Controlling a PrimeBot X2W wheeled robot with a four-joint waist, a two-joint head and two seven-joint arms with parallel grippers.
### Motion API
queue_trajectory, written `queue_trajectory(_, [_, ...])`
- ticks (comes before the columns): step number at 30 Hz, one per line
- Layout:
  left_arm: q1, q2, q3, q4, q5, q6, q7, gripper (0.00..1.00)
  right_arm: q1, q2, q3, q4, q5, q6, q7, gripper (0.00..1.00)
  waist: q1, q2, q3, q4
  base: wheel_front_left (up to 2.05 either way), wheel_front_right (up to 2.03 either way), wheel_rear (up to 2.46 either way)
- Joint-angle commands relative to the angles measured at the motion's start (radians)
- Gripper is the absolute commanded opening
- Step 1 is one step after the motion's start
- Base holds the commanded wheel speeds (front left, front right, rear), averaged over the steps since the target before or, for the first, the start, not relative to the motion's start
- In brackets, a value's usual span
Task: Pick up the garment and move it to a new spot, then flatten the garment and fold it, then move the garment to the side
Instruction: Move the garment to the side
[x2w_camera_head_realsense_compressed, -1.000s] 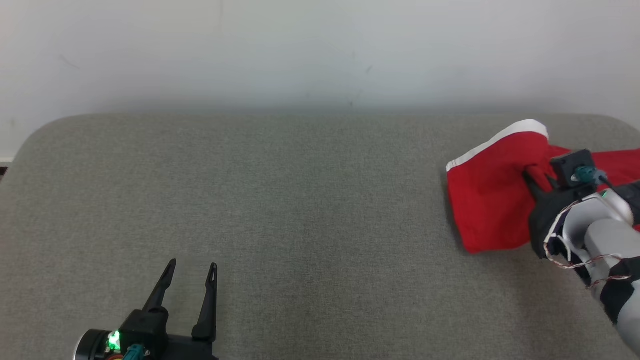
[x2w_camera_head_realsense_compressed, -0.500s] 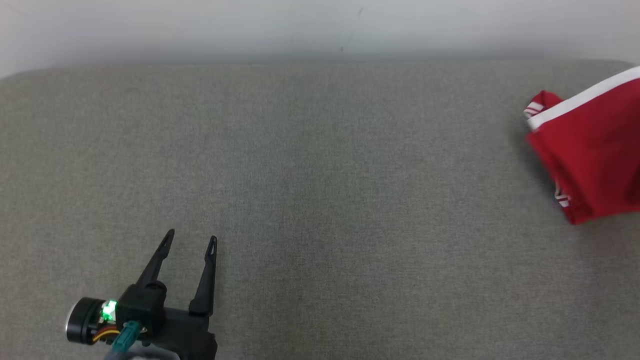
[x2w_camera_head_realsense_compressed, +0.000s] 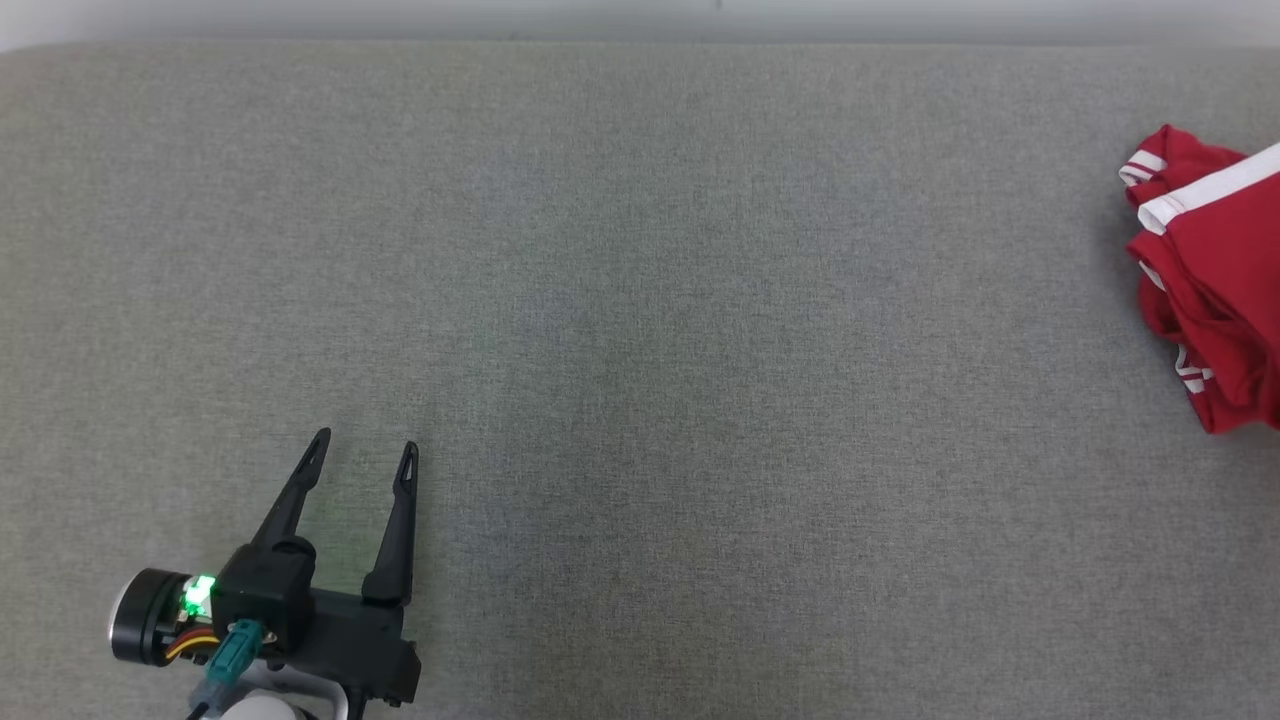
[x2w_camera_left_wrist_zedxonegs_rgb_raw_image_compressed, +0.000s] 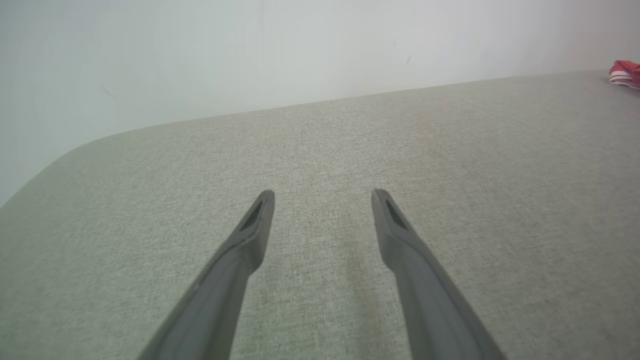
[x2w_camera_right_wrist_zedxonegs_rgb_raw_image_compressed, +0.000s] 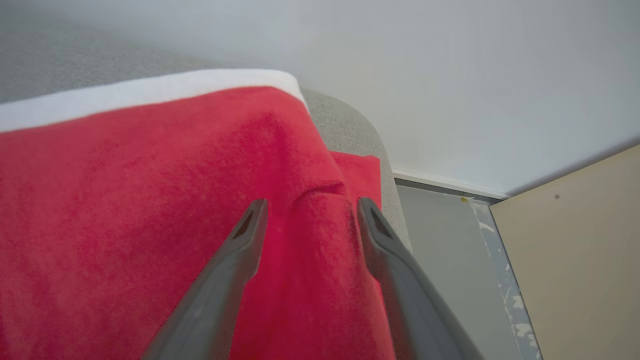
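- Left hand (x2w_camera_head_realsense_compressed: 365, 440) sits low at the left of the head view, over the grey bench (x2w_camera_head_realsense_compressed: 640, 300). Its fingers are spread wide with nothing between them, and a green light (x2w_camera_head_realsense_compressed: 198, 592) glows on the wrist.
- In the left wrist view the left hand (x2w_camera_left_wrist_zedxonegs_rgb_raw_image_compressed: 322, 192) points across bare bench (x2w_camera_left_wrist_zedxonegs_rgb_raw_image_compressed: 500, 150) toward a pale wall (x2w_camera_left_wrist_zedxonegs_rgb_raw_image_compressed: 250, 50). Bench fabric shows through the gap between the fingers.
- The red garment (x2w_camera_head_realsense_compressed: 1215, 290) with white trim lies bunched at the far right edge of the head view, cut off by the frame. It is well apart from the left hand.
- A small bit of the garment (x2w_camera_left_wrist_zedxonegs_rgb_raw_image_compressed: 625, 72) shows at the far right corner of the left wrist view.
- In the right wrist view the right hand (x2w_camera_right_wrist_zedxonegs_rgb_raw_image_compressed: 312, 200) is right on the garment (x2w_camera_right_wrist_zedxonegs_rgb_raw_image_compressed: 150, 200). Its fingers stand apart, one on each side of a raised fold of red cloth (roughly as wide as the left hand's gap). Whether the pads press the cloth cannot be told.
- The white band of the garment runs along its top edge, and the rounded bench (x2w_camera_right_wrist_zedxonegs_rgb_raw_image_compressed: 345, 125) corner is just behind it.
- Beyond the corner are the wall (x2w_camera_right_wrist_zedxonegs_rgb_raw_image_compressed: 450, 75), a grey floor (x2w_camera_right_wrist_zedxonegs_rgb_raw_image_compressed: 440, 250) and a beige panel (x2w_camera_right_wrist_zedxonegs_rgb_raw_image_compressed: 575, 250).
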Motion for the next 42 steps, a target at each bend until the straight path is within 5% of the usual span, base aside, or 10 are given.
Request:
queue_trajectory(1, [-0.009,0.001,0.002,0.0,-0.007,0.001,-0.004,1.0,-0.012,0.0,-0.006,0.001,0.0,0.0,-0.01,1.0,-0.0002,-0.0002,-0.013,-0.001,0.0,0.0,0.0])
queue_trajectory(13, [0.097,0.01,0.025,0.018,-0.035,0.027,-0.02,1.0,-0.001,0.055,-0.129,-0.025,0.009,0.0,-0.181,1.0,-0.0002,-0.0002,-0.173,-0.036,0.0,0.0,0.0])
queue_trajectory(22, [0.188,0.014,0.024,-0.005,-0.047,0.056,-0.009,1.0,0.247,0.132,-0.368,-0.343,-0.088,0.0,-0.18,1.0,-0.0002,-0.0002,-0.305,-0.053,0.0,0.0,0.0])
queue_trajectory(32, [0.239,0.03,0.027,-0.034,-0.055,0.076,-0.008,1.0,0.661,0.345,-0.673,-0.752,-0.301,0.0,-0.18,1.0,-0.0002,-0.0002,-0.359,-0.028,0.0,0.0,0.0])
queue_trajectory(42, [0.277,0.038,0.033,-0.046,-0.06,0.097,-0.012,1.0,0.986,0.538,-0.806,-1.027,-0.451,0.0,-0.18,1.0,-0.0002,-0.0002,-0.389,0.001,0.0,0.0,0.0])
